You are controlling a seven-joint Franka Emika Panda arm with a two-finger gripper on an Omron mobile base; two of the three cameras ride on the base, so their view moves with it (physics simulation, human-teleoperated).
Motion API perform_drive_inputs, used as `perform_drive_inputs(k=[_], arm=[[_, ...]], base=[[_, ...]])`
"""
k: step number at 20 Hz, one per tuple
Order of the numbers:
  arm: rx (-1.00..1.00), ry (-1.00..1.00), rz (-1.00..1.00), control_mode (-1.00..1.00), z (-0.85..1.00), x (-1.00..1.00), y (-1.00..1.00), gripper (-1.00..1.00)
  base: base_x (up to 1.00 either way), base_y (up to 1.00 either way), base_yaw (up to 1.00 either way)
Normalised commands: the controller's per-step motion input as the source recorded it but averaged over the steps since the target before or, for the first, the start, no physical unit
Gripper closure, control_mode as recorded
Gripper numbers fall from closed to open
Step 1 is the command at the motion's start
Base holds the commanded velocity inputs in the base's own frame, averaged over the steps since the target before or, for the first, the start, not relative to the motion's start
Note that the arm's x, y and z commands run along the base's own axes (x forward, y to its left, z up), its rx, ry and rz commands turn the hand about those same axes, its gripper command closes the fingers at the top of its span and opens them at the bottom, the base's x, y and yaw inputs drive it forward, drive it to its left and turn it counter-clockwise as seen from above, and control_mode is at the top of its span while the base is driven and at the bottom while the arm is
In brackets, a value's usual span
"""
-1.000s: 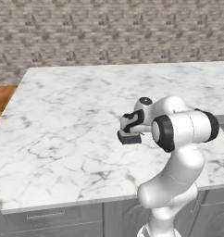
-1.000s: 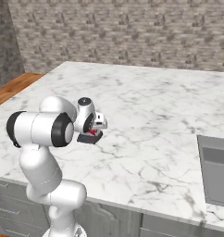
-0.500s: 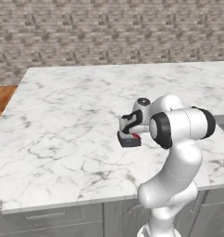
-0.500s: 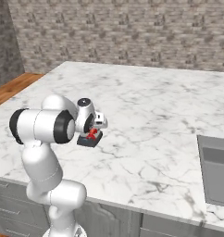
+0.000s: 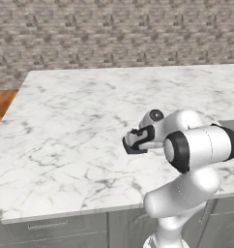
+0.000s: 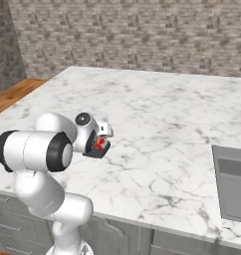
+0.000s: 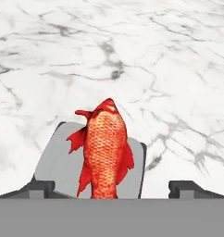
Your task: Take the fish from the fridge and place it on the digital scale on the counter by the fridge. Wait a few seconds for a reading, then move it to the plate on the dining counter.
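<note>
In the hand view the fish, red-orange with scaly sides and small fins, lies on the scale, a flat grey block with rounded corners in the lower middle of the frame. Its head points toward the top of the frame and just overhangs the scale's far edge. The gripper is released: its two dark finger tips stand wide apart at the bottom edge, one at lower left and one at lower right, and neither touches the fish. White, grey-veined marble of the counter spreads across the upper part of the frame.

In the right base view, left of centre, the gripper hangs just over the scale, with a spot of red from the fish showing between the fingers. In the left base view, near the centre, the gripper sits low over the counter, and the scale shows as a dark edge under it. A stone-brick wall runs along the top of the frame.
</note>
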Motion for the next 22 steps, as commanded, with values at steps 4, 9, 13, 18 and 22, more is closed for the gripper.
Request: perform_drive_inputs(k=[4,9,13,18,22], arm=[[0.00,-0.17,0.00,-1.00,0.99,-0.06,0.00,-1.00],[0.03,-0.01,-0.01,-1.00,0.78,-0.15,0.00,-1.00],[0.06,0.05,-0.01,-1.00,0.34,-0.16,0.00,-1.00],[0.00,0.02,-0.02,-1.00,0.00,-0.11,0.00,-1.00],[0.00,0.00,-0.02,-1.00,0.00,0.00,0.00,-1.00]], base=[[0.00,0.00,0.00],[0.00,0.00,0.00],[0.00,0.00,0.00],[0.00,0.00,0.00],[0.00,0.00,0.00]])
